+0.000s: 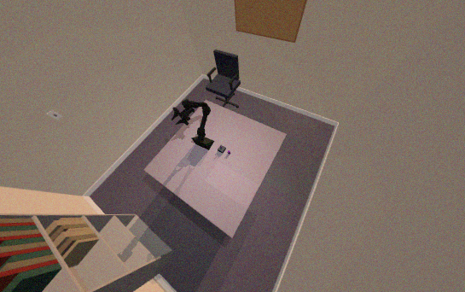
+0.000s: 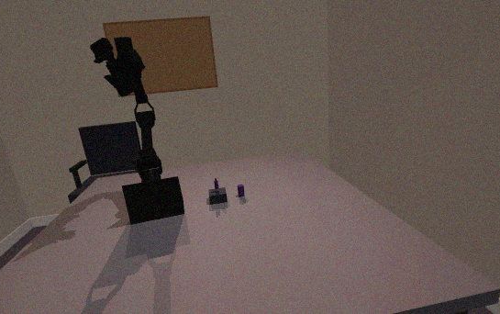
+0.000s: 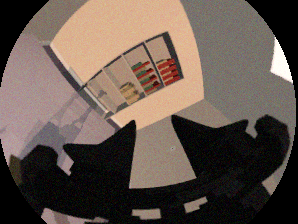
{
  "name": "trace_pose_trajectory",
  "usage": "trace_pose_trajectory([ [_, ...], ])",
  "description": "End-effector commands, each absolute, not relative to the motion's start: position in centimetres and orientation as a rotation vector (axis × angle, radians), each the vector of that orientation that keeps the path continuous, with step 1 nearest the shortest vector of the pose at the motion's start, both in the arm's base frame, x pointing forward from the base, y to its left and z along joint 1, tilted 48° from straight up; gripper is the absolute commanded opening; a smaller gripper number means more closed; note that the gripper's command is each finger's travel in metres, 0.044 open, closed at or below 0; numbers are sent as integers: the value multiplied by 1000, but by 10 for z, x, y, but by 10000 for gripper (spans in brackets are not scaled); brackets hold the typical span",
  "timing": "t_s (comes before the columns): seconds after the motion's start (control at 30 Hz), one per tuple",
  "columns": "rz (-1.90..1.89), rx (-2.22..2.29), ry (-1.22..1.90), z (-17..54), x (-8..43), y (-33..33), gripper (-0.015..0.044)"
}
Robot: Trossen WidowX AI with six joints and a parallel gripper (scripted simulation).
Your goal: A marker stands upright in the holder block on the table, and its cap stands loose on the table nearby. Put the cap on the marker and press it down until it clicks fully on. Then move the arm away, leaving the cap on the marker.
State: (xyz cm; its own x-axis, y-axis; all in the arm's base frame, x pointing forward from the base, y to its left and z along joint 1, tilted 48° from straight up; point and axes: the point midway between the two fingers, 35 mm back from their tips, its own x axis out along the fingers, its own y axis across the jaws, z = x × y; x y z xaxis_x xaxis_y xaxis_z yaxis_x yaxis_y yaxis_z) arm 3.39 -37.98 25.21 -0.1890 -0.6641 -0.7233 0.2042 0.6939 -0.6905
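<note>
Purple cap point(image 2: 240, 190), purple marker point(image 2: 216, 184), dark grey holder block point(image 2: 217, 197), pale pink table point(image 2: 301, 239).

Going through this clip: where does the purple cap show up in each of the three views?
Top: the cap is a small purple dot near the picture's middle, just right of the holder block.
Exterior: the cap stands on the table just right of the holder block, which carries the marker.
Wrist: not in it; this view looks toward a far shelf.
Shared landmark for top and exterior: the holder block beside the arm's base.
</note>
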Motion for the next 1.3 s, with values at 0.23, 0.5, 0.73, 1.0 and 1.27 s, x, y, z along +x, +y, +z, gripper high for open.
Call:
trace_pose_trajectory([
  [0.23,-256,-434,1406,175,194,-334,243],
  [0.5,109,-423,1325,130,278,-260,243],
  [0.73,407,-397,1283,101,324,-181,243],
  [1.0,798,-324,1219,68,357,-65,243],
  [1.27,1207,-161,1128,54,362,58,243],
])
